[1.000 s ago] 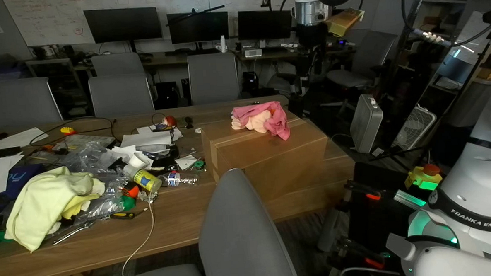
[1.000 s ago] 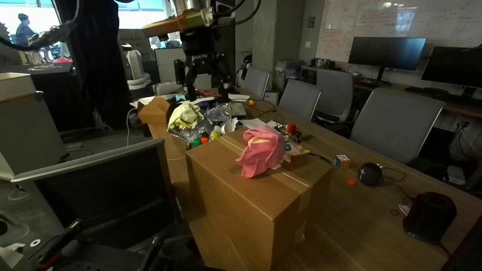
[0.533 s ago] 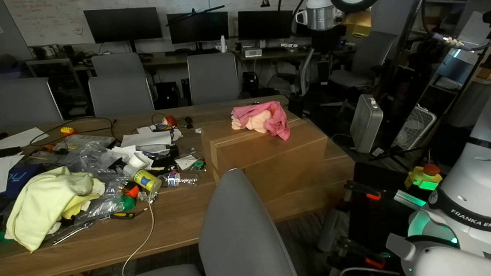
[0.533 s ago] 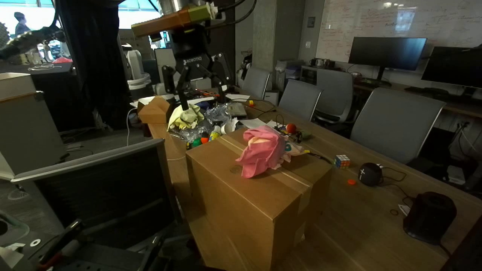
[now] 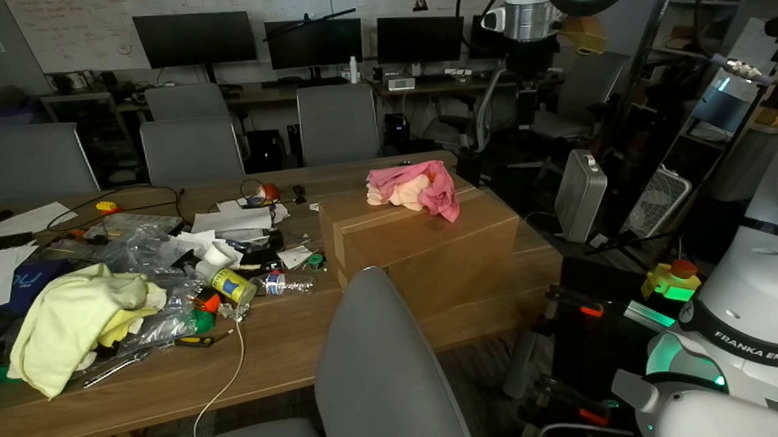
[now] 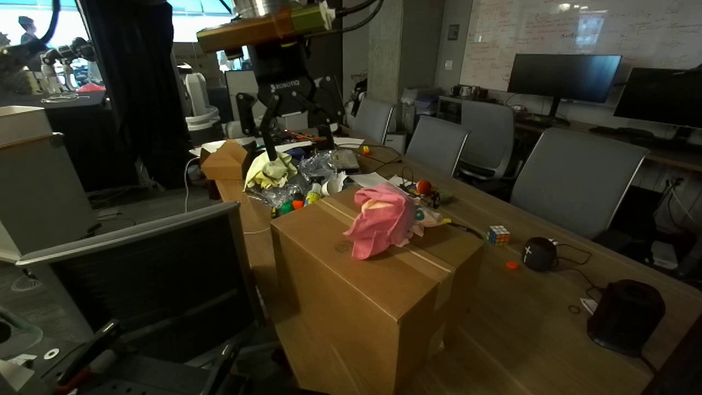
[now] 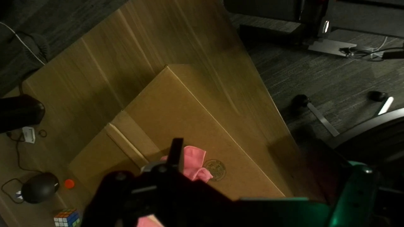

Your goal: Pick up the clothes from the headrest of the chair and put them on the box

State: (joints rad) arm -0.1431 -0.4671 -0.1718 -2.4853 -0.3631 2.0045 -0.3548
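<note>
Both garments lie bunched on top of the brown box (image 5: 430, 262), the pink one (image 5: 442, 193) partly over the peach one (image 5: 407, 193). The same pink garment (image 6: 381, 225) and box (image 6: 340, 285) also show in an exterior view. The grey chair (image 5: 389, 369) stands in front of the table, and its headrest (image 5: 369, 286) is bare. My gripper (image 6: 299, 144) hangs in the air apart from the clothes, jaws spread, nothing between them. In the wrist view, a dark finger (image 7: 175, 153) hides part of the pink garment (image 7: 193, 157), seen below on the box (image 7: 189, 116).
A wooden table (image 5: 283, 354) carries the box. Beside it lie a yellow-green cloth (image 5: 72, 324), plastic wrap, a bottle (image 5: 290, 283) and papers. A puzzle cube (image 6: 498, 235), a round black speaker (image 6: 539, 254) and a larger black device (image 6: 625, 318) stand past the box.
In an exterior view the arm has shifted right, away from above the table's far end. Elsewhere my gripper looks larger and slightly lower. Jaws stay open; the clothes, box and chair have not moved.
</note>
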